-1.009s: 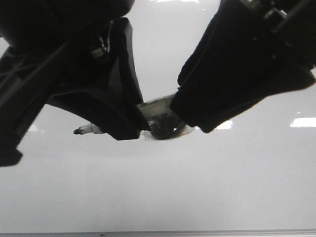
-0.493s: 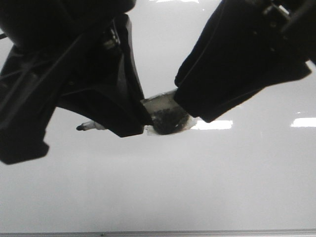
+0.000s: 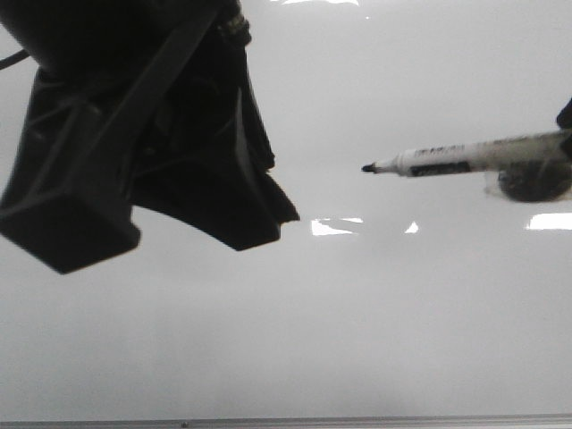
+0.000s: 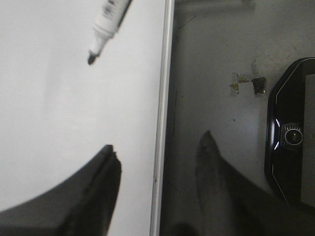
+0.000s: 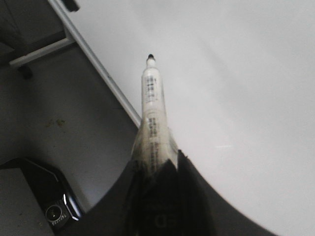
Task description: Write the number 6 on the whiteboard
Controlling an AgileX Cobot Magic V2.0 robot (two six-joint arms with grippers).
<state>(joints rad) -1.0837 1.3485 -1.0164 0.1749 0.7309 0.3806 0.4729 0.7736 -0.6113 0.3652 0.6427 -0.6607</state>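
Observation:
The whiteboard (image 3: 357, 340) is a glossy pale grey board that fills the front view. No number 6 shows on it in any view. My right gripper (image 5: 157, 162) is shut on a white marker (image 5: 151, 98) whose black tip points out over the board. In the front view the marker (image 3: 465, 157) reaches in from the right edge, its tip pointing left, with the gripper itself almost out of view. My left gripper (image 3: 246, 219) hangs open and empty at the left. Its fingers straddle the board's frame edge (image 4: 162, 123), and the marker tip (image 4: 92, 59) is ahead of them.
The board's thin grey frame runs along the bottom of the front view (image 3: 286, 421). Beside the board is a dark grey floor (image 4: 216, 59) with a black device (image 4: 293, 142) and scraps of tape (image 4: 246, 83). The device also shows in the right wrist view (image 5: 54, 209).
Both grippers were on the marker together. My left gripper has let go and stayed at the left; my right gripper has carried the marker off to the right and higher.

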